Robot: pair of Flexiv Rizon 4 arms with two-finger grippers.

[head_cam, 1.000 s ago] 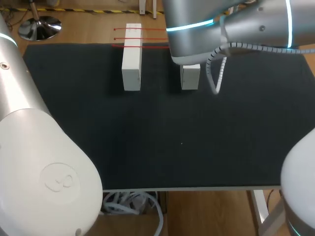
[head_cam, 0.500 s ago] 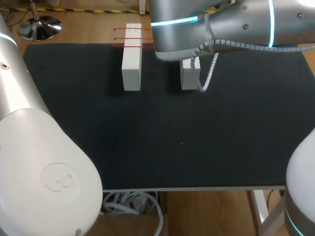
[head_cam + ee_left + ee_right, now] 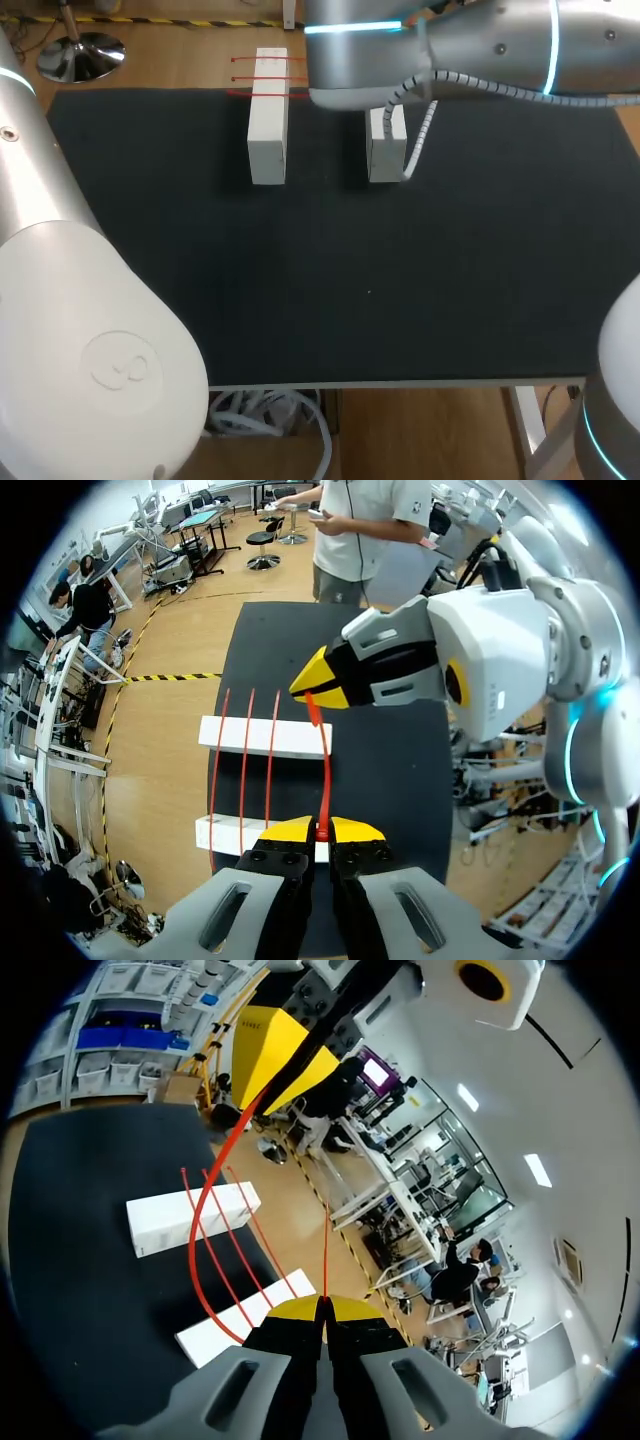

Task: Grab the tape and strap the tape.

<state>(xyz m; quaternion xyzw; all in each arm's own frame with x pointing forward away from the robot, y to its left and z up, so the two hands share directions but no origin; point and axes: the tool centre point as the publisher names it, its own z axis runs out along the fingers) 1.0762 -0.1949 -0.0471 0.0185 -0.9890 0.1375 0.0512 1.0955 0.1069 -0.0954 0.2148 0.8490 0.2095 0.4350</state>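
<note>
A black table top [image 3: 330, 280] is seen from above and behind. Two white blocks lie side by side near its far edge, with a clear gap between them. The left white block [image 3: 267, 140] sits at about eleven o'clock on the table, and the right white block [image 3: 386, 150] sits just past twelve. Thin lines of red tape [image 3: 245, 77] cross the far end of the left block and run toward the right one. The right arm [image 3: 480, 45] comes in from about two o'clock and hangs over the far end of the right block, hiding that end. Its grey coiled cable [image 3: 418, 130] dangles just beside the block. The left arm [image 3: 70, 330] fills the eight o'clock side of the view. In the left wrist view, the left gripper [image 3: 321, 830] has its yellow tips drawn almost together and pinches a strand of the red tape between them, above the nearer block. That strand runs ahead to the right gripper [image 3: 305, 687], whose yellow tips are closed on it over the farther block. Three more strands lie stretched side by side across both blocks, just beside the held one. In the right wrist view, the right gripper's tips are pressed together on a thin red line of tape. A red curve runs from the left gripper ahead of it, past the blocks, and back toward its fingers.
</note>
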